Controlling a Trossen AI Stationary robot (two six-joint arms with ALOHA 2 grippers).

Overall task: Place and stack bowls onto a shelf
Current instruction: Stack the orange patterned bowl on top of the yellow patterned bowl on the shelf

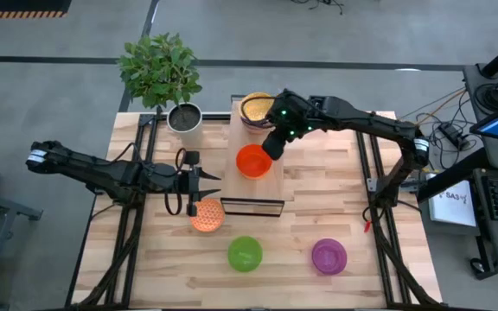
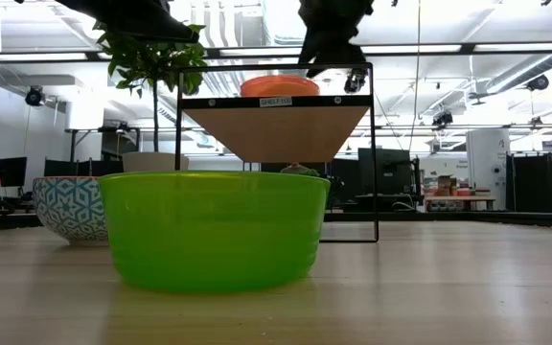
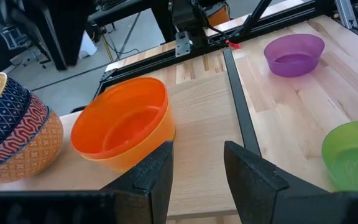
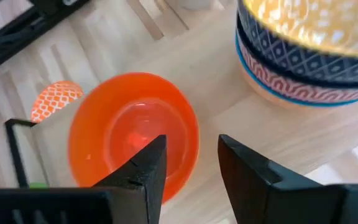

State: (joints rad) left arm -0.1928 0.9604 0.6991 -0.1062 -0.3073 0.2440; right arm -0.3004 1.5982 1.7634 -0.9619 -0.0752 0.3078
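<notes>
The pale wood shelf (image 1: 271, 186) stands raised at the table's middle. At its far end is a stack of patterned bowls with a gold one on top (image 1: 256, 108). An orange bowl (image 1: 252, 161) rests on its base on the shelf's middle. My right gripper (image 1: 275, 149) is open just above the orange bowl's right rim (image 4: 188, 134), one finger over the inside and one outside. My left gripper (image 1: 204, 183) is open and empty beside the shelf's left edge, over a patterned bowl (image 1: 207, 214) on the table.
A green bowl (image 1: 245, 253) and a purple bowl (image 1: 328, 256) sit on the table near its front edge. A white plant pot (image 1: 186, 123) stands at the shelf's far left. The near end of the shelf (image 3: 210, 118) is bare wood.
</notes>
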